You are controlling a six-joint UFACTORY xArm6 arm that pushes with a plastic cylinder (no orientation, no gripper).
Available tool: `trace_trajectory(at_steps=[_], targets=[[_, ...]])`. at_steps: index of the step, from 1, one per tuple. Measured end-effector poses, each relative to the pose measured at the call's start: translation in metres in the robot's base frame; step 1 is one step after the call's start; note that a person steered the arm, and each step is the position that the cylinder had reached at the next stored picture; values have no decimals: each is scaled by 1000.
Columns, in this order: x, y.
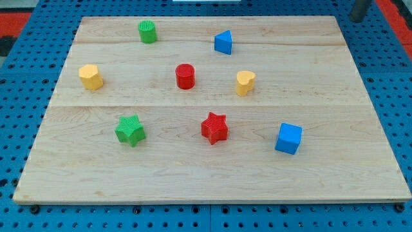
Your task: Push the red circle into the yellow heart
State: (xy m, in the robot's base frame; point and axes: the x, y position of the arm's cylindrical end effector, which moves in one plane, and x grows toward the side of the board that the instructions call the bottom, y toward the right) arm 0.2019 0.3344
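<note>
Red circle [185, 76] sits mid-board; yellow heart [244, 83] at its 3 o'clock, near but apart, clear lane between them, so a straight shove from the circle's 9 o'clock side looks right. The rod [360, 9] shows only at the view's top right corner, off the board; my tip itself is visible, well away from all blocks, so push probably not begun. No gripper here, so no open/closed state to tell.

Others: green circle [147, 31] at 11 o'clock of the red one, blue triangle [223, 42] at 1, yellow hexagon [91, 77] at 9, green star [131, 130] at 7, red star [214, 127] at 5, blue cube [288, 138] at 4. No containers; all rest on the wooden board [335, 180].
</note>
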Motion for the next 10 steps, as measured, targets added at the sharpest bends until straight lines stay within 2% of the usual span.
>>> trace_trajectory(at_steps=[1, 2, 3, 4, 5, 7, 8, 9, 10], targets=[[14, 0], [70, -13], [141, -83], [191, -152], [202, -204], [171, -246], [196, -279], [203, -296], [209, -226]])
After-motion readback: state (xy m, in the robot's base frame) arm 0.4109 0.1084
